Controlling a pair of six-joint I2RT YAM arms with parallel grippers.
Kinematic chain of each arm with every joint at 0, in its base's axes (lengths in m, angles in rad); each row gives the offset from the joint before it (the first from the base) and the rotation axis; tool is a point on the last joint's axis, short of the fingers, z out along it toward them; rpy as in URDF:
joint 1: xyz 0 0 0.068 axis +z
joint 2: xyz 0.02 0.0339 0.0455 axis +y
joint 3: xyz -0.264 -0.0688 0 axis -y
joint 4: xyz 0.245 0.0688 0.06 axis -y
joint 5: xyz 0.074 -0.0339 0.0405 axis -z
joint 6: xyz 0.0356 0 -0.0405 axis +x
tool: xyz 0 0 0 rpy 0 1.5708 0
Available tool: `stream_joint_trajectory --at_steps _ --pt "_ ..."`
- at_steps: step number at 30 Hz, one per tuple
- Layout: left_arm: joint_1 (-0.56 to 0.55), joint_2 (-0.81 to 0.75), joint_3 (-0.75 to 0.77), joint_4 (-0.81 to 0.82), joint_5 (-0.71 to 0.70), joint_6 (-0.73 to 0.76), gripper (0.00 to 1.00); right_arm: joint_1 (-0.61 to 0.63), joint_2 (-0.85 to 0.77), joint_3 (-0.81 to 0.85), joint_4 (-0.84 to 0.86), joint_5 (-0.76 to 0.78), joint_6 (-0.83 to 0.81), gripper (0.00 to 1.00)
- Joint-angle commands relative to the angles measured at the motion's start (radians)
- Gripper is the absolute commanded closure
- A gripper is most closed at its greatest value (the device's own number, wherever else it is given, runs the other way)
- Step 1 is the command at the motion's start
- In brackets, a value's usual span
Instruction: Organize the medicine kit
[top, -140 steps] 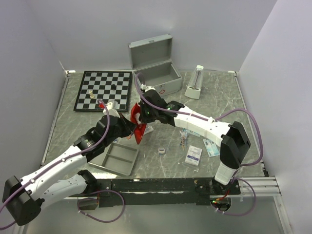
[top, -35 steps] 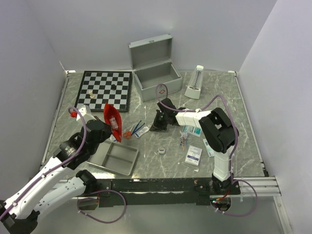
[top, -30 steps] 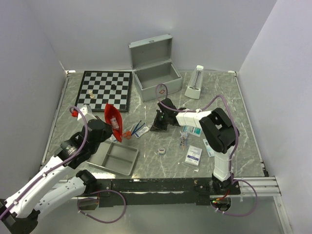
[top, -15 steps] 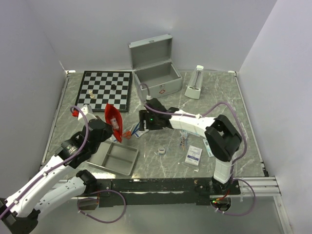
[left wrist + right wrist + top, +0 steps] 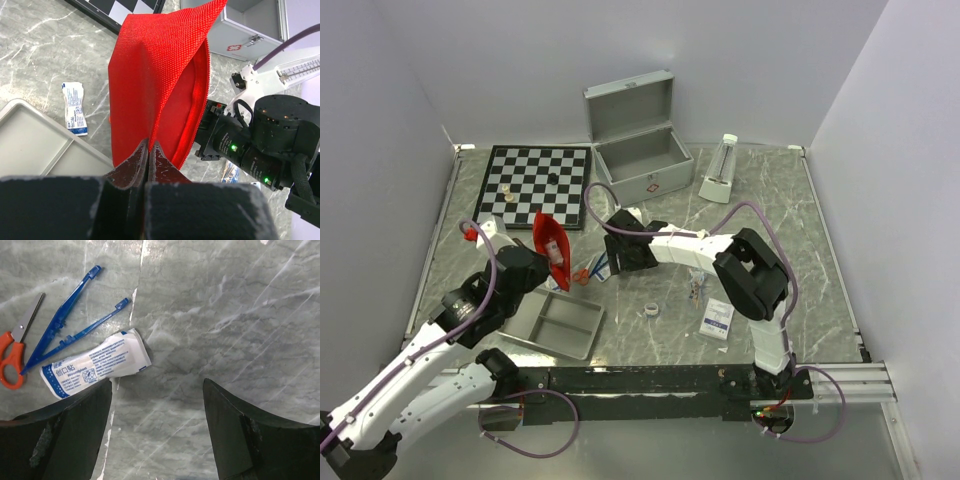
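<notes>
The medicine kit (image 5: pixel 638 152) is a silver case at the back with its lid up; its front latch shows in the left wrist view (image 5: pixel 250 35). My left gripper (image 5: pixel 556 270) (image 5: pixel 149 145) is shut on the lower edge of a red pouch (image 5: pixel 550 245) (image 5: pixel 155 85), held upright with its zipped mouth gaping. My right gripper (image 5: pixel 618 256) (image 5: pixel 156 382) is open, low over the table just right of the pouch. A white plaster packet (image 5: pixel 95 367) lies by its left finger. Blue tweezers (image 5: pixel 75 325) and orange-handled scissors (image 5: pixel 12 360) lie beyond it.
A chessboard (image 5: pixel 535 185) lies at the back left. A grey three-compartment tray (image 5: pixel 560 325) sits at the near left. A white device (image 5: pixel 720 170) stands right of the case. A tape roll (image 5: pixel 651 311), a small box (image 5: pixel 717 320) and packets (image 5: pixel 698 285) lie near centre.
My right arm has come down low over the table beside the pouch, and its gripper has opened. The left gripper has carried the pouch to the left.
</notes>
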Motion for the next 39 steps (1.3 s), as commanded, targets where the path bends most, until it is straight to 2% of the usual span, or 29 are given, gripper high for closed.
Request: stream_joint_trajectory --at_steps 1,15,31,39 --pt "0.004 -0.017 -0.011 0.021 -0.003 -0.023 0.99 0.01 -0.025 0.02 -0.002 0.057 0.009 0.2" --pt "0.005 -0.049 -0.018 -0.005 -0.016 -0.034 0.99 0.071 -0.118 -0.032 0.087 0.151 0.005 0.21" --pt "0.005 -0.081 -0.031 -0.033 -0.017 -0.043 0.99 0.104 0.052 0.147 0.023 0.134 -0.017 0.22" --pt "0.004 -0.086 -0.04 -0.034 -0.022 -0.038 0.99 0.105 0.077 0.1 0.001 0.164 -0.029 0.23"
